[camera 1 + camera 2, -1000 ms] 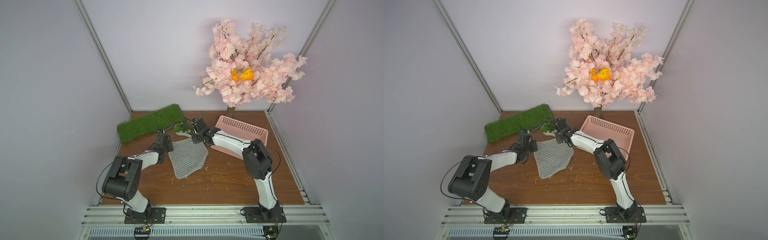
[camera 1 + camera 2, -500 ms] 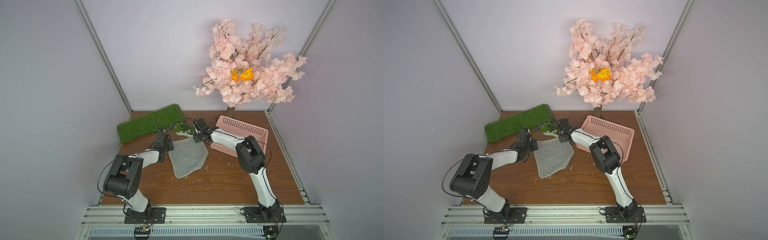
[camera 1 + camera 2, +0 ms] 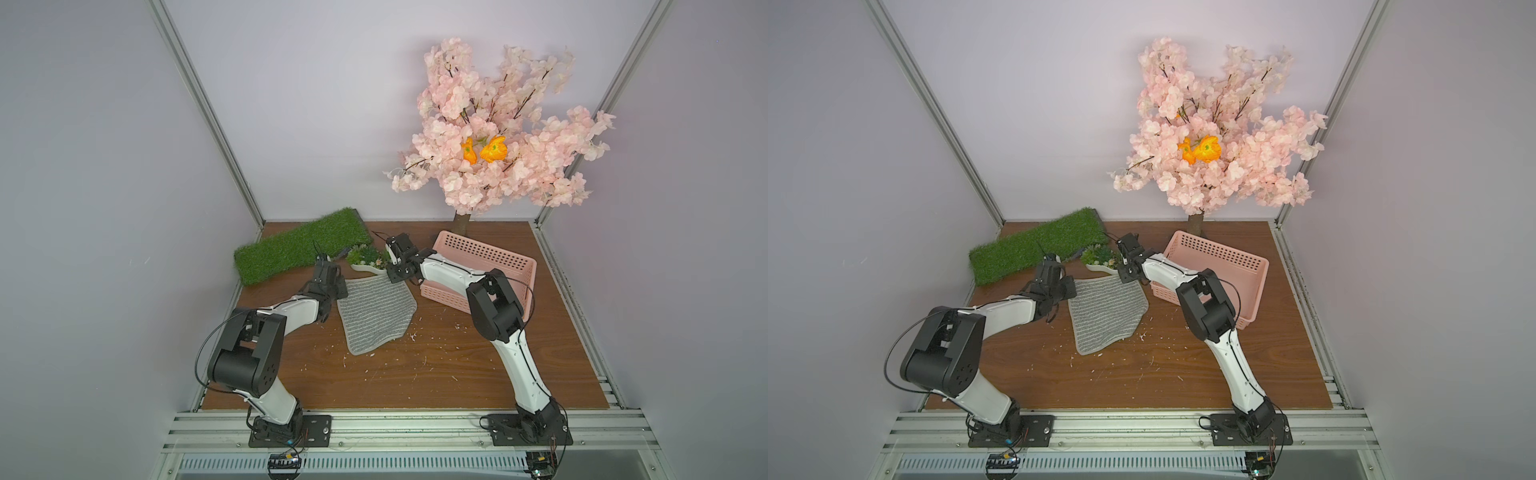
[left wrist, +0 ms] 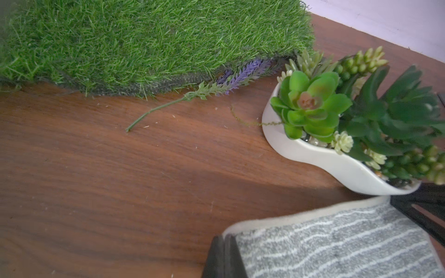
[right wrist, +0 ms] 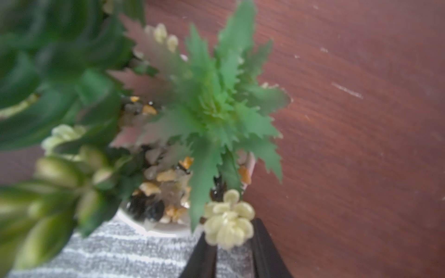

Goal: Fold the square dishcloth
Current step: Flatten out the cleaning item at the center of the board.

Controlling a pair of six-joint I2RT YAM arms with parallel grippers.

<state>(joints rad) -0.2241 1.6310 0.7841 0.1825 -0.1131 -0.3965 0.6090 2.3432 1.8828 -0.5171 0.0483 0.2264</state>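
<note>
Left gripper: fingers pressed together, pinching the far left corner of the square dishcloth. The left wrist view shows the closed black fingers right at the pale hem, which curls up a bit there.

Right gripper: at the far right corner. In the right wrist view my two fingers stand a little apart with striped cloth between them. I cannot tell whether they actually bite it. View is blurry.

The cloth lies on the wood table between my two arms. Its far edge runs from gripper to gripper and its near corner points toward my bases. It looks flat and unfolded in both top views.

White planter with succulents sits just beyond the far hem. Pink basket is just beside the cloth on my right, tilted, partly behind my right arm. Green grass mat is at the far left, apart from the cloth. A lavender sprig lies at the mat's edge. Blossom tree is at the back. Pale crumbs are scattered on the wood.
</note>
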